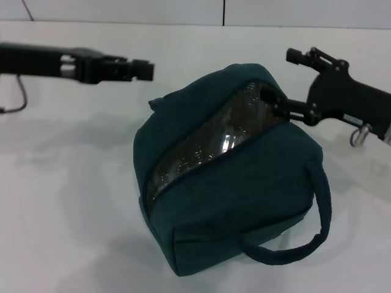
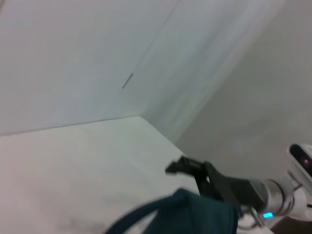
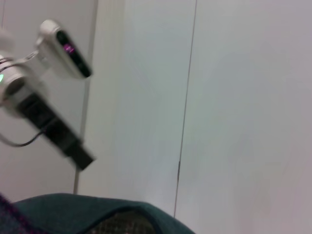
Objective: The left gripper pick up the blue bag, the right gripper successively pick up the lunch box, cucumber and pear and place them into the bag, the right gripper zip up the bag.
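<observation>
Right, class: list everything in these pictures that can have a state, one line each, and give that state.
blue bag: lying on the white table, zip partly open, silvery lining showing through the gap.
bag handle: loose, looping off the near side.
left gripper: in the air beside the bag, holding nothing.
right gripper: at the far end of the zip opening, touching the bag.

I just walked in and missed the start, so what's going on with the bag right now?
A dark teal fabric bag sits on the white table, its top zipper open so a shiny lining and some contents show, though I cannot tell which items. The right gripper is at the far end of the zipper opening, open and not gripping the zip. The left gripper hangs off to the bag's left, apart from it.
</observation>
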{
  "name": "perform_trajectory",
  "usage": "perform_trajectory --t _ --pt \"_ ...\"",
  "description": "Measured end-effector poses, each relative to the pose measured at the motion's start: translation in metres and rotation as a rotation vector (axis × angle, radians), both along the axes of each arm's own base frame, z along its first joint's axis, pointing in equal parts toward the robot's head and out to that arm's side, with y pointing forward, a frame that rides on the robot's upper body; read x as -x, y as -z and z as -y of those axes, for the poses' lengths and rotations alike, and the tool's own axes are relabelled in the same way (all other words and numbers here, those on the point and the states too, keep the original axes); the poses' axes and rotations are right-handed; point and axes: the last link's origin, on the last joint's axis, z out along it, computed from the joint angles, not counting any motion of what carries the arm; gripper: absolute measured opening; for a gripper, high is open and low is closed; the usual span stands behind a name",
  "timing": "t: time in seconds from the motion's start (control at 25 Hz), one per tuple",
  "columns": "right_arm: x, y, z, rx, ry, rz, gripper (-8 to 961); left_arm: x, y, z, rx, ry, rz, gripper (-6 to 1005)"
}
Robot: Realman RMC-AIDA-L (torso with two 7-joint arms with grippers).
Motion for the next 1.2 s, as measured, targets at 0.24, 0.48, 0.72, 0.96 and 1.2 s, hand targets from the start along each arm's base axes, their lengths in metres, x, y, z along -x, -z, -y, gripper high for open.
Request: perform_trajectory --t 0.24,0.48,0.72,0.96,1.2 --pt "0.014 0.005 -0.019 0.008 -0.011 0.033 867 0.039 0.003 0.035 -0.011 -0.113 0.04 281" --pt "0.022 0.01 -0.024 0.0 -0.024 0.047 830 0.062 0.021 0.067 0.004 -0.181 0.072 279" --pt "0.027 0.011 -0.028 -0.006 -0.027 0.045 611 0.077 0.039 0.097 0.03 -0.209 0.118 277" --pt "0.028 0.013 -0.03 0.001 -0.011 0.037 357 0.086 0.054 0.116 0.075 -0.21 0.116 276" --pt "0.028 0.01 -0.033 -0.006 0.019 -0.004 163 0.101 0.047 0.129 0.045 -0.23 0.091 276"
